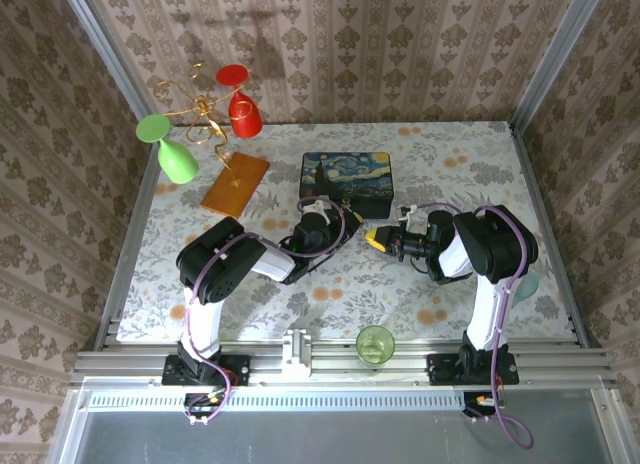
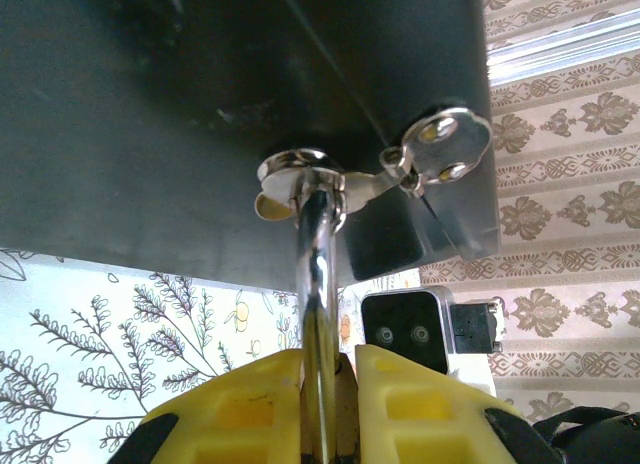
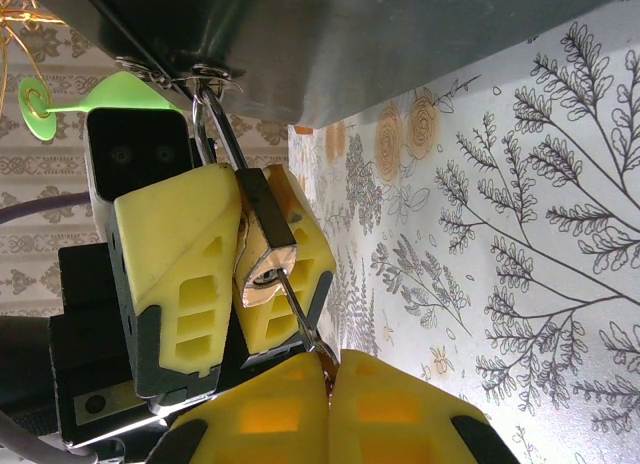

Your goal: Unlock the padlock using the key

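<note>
Top external: I saw L gripper [image 1: 330,216] and R gripper [image 1: 372,237] nose-to-nose at the box [image 1: 347,179] front. Left wrist: L was clamped on padlock [image 2: 320,384], shackle [image 2: 313,244] thru box clasp [image 2: 300,169]. Right wrist: R pinched the key [image 3: 300,319], tip at padlock keyhole.

Left arm [image 1: 215,269] and right arm [image 1: 490,246], black joints with white links, purple cables [image 1: 494,364] trailing from bases, yellow hollow-ribbed fingers [image 2: 235,414] with black parts behind the tips.

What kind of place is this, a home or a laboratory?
Probably a laboratory test cell dressed like a home: silvery aluminium frame rails edge the floral-cloth table, beige patterned wallpaper panels wall it in, and a black left robot arm and black right robot arm are bolted at the near edge.
</note>
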Robot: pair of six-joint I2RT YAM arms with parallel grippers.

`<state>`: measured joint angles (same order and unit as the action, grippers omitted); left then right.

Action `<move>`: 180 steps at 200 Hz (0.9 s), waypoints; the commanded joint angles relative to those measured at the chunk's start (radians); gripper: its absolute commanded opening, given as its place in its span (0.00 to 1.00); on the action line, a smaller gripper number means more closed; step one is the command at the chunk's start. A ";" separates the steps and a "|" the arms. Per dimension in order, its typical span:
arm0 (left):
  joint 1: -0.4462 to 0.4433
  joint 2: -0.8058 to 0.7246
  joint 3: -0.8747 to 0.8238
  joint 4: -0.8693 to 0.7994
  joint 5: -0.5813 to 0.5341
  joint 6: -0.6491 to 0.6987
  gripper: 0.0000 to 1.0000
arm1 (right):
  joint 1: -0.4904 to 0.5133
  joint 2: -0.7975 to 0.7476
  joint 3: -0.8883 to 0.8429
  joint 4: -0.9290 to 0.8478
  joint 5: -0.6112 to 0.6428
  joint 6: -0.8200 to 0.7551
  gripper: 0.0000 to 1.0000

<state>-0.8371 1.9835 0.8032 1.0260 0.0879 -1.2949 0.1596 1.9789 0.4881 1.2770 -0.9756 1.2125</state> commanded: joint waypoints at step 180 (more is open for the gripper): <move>-0.037 0.006 0.041 0.037 0.007 0.037 0.00 | 0.004 -0.076 -0.024 0.033 0.078 0.024 0.00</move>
<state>-0.8539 2.0098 0.8207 1.0397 0.0761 -1.2846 0.1596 1.9347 0.4568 1.2762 -0.9192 1.2381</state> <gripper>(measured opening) 0.133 0.059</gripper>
